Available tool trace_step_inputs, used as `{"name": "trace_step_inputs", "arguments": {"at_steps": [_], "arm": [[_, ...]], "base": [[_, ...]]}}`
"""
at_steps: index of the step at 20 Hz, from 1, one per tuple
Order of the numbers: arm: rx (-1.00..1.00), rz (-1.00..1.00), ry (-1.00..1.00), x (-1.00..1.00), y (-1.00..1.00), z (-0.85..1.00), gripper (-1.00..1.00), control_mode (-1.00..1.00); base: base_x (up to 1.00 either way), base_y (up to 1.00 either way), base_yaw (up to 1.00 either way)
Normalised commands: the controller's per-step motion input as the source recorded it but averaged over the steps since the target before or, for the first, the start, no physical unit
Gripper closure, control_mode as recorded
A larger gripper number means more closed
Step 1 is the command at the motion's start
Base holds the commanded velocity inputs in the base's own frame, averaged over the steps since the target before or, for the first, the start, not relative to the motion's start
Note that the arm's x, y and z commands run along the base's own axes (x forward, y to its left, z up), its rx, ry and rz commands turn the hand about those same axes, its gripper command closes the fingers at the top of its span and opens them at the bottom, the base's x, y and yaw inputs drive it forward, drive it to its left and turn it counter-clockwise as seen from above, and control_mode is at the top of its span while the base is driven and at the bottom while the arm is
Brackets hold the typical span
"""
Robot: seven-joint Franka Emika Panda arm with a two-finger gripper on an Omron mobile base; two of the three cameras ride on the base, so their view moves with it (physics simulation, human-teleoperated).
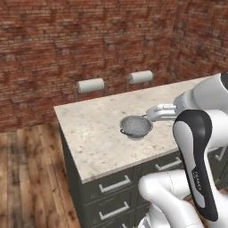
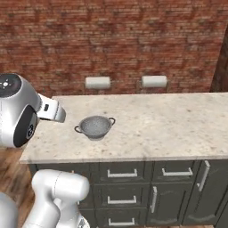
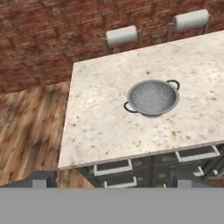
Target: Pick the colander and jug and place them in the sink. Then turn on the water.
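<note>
Nearest the cameras, the white arm [image 1: 196,156] rises in front of the dark drawers [image 2: 122,174], whose fronts carry pale bar handles. The claw [image 3: 111,183] is spread wide and grips nothing: in the hand view its two dark fingertips [image 3: 40,180] stand far apart at the bottom edge, above the front of the drawers and short of the colander. Above the drawers lies the desk [image 1: 91,133], a pale speckled stone slab seen as a free-standing block with wood floor [image 1: 26,173] to its left. The colander [image 1: 136,127] stands upright on the desk, near the desk's left end and about midway between its front and back edges, apart from everything else on the slab. It is a round silvery-grey bowl, its inside dotted with small holes, with a plain rim and two small dark loop handles on opposite sides; nothing lies in it. In the left base view the arm's white wrist section [image 1: 162,112] reaches over the desk just right of the colander, above it; whether they touch cannot be told. Behind the desk's far edge two pale cylindrical rolls [image 2: 97,82] sit side by side on thin stands, level with each other. Farthest back a red-brown brick wall [image 2: 133,40] closes the scene.
</note>
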Motion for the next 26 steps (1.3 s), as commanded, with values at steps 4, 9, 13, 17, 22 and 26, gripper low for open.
{"name": "trace_step_inputs", "arguments": {"at_steps": [4, 9, 13, 17, 22, 26], "arm": [[0.00, 0.00, 0.00, 0.00, 0.00, 0.00, -1.00, 1.00], [0.00, 0.00, 0.00, 0.00, 0.00, 0.00, -1.00, 1.00], [0.00, 0.00, 0.00, 0.00, 0.00, 0.00, -1.00, 1.00], [0.00, 0.00, 0.00, 0.00, 0.00, 0.00, -1.00, 1.00], [0.00, 0.00, 0.00, 0.00, 0.00, 0.00, -1.00, 1.00], [0.00, 0.00, 0.00, 0.00, 0.00, 0.00, -1.00, 1.00]], "base": [[0.63, -0.82, 0.17], [0.73, -0.65, -0.08], [1.00, 0.30, -0.03], [1.00, 0.22, 0.16], [1.00, -0.28, 0.50], [0.92, -0.34, 0.35]]}}
